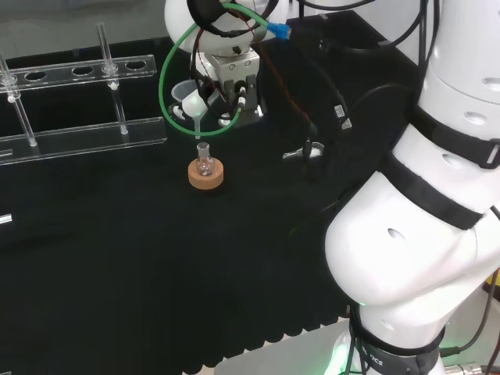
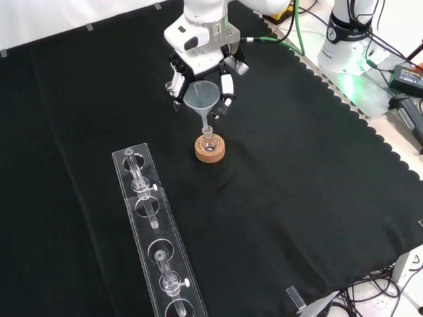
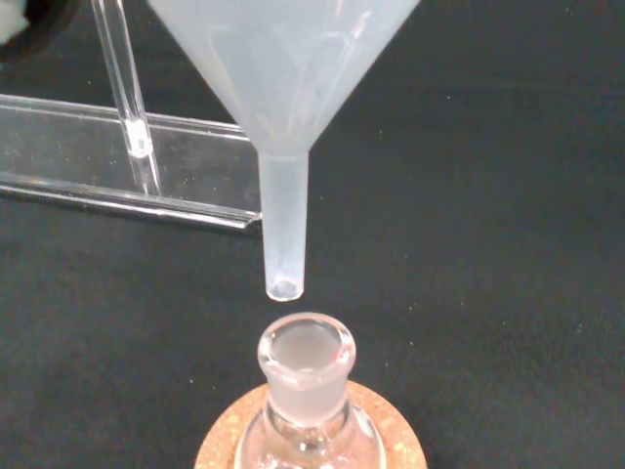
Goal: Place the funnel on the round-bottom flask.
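Glossy white rounded arm links [image 1: 406, 234] are banded with black seams; a green cable [image 1: 168, 86] is looped beside the black-and-white hand [image 2: 201, 63].

Legible text on the robot's base

The funnel [image 3: 283, 117] stem tip hangs just above the flask [image 3: 306, 386] mouth.

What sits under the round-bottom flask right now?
A cork ring stands under the round-bottom flask on the black cloth. The flask covers the ring's middle, so what lies there cannot be seen.
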{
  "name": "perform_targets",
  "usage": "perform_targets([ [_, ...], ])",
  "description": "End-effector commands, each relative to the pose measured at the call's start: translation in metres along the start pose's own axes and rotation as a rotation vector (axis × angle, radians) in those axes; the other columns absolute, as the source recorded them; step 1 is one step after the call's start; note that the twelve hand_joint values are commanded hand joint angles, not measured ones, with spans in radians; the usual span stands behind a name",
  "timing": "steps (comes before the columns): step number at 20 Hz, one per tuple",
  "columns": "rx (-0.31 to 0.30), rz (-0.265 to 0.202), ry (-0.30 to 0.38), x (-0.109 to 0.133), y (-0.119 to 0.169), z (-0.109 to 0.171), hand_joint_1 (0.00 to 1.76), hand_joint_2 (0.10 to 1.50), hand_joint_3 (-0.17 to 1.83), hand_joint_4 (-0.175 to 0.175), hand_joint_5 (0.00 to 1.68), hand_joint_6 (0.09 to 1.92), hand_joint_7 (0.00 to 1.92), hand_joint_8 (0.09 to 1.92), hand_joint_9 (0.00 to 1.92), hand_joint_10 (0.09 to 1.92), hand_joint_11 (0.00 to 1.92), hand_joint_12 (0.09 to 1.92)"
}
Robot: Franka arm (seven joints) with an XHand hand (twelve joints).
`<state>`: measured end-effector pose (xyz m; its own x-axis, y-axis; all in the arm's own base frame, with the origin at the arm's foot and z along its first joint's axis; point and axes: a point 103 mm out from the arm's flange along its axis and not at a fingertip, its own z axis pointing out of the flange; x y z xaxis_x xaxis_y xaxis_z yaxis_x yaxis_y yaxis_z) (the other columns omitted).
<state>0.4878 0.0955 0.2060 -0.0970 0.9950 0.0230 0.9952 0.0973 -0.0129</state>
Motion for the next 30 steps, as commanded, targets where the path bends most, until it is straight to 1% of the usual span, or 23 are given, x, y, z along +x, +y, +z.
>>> perform_targets([
  [1,0.024,0.025,-0.033,-0.007,-0.007,0.003,1.22,0.46,0.91,-0.175,1.43,0.52,1.71,0.90,1.92,0.84,1.92,1.23],
  [4,0.035,0.042,-0.031,-0.011,-0.010,0.008,1.22,0.46,0.92,-0.175,1.43,0.52,1.71,0.90,1.92,0.84,1.92,1.23],
  [8,0.054,0.038,-0.023,-0.012,-0.009,0.020,1.22,0.46,0.92,-0.175,1.43,0.53,1.71,0.90,1.92,0.84,1.92,1.23],
  [15,0.033,0.016,-0.029,-0.002,-0.004,0.010,1.22,0.46,0.92,-0.175,1.42,0.53,1.71,0.90,1.92,0.84,1.92,1.23],
  [21,0.038,0.029,0.021,-0.004,-0.003,0.022,1.22,0.46,0.92,-0.175,1.42,0.53,1.71,0.90,1.92,0.84,1.92,1.23],
  [24,0.039,0.036,0.065,-0.002,0.000,0.033,1.22,0.46,0.92,-0.175,1.42,0.53,1.71,0.90,1.92,0.84,1.92,1.23],
  [28,0.048,0.054,0.066,-0.013,-0.003,0.042,1.22,0.46,0.93,-0.175,1.42,0.54,1.71,0.91,1.92,0.84,1.92,1.23],
  [29,0.052,0.066,0.066,-0.016,-0.003,0.045,1.22,0.46,0.93,-0.175,1.42,0.54,1.71,0.91,1.92,0.84,1.92,1.23],
  [30,0.041,0.075,0.083,-0.026,-0.007,0.045,1.22,0.46,0.93,-0.175,1.42,0.54,1.71,0.91,1.92,0.84,1.92,1.23],
])
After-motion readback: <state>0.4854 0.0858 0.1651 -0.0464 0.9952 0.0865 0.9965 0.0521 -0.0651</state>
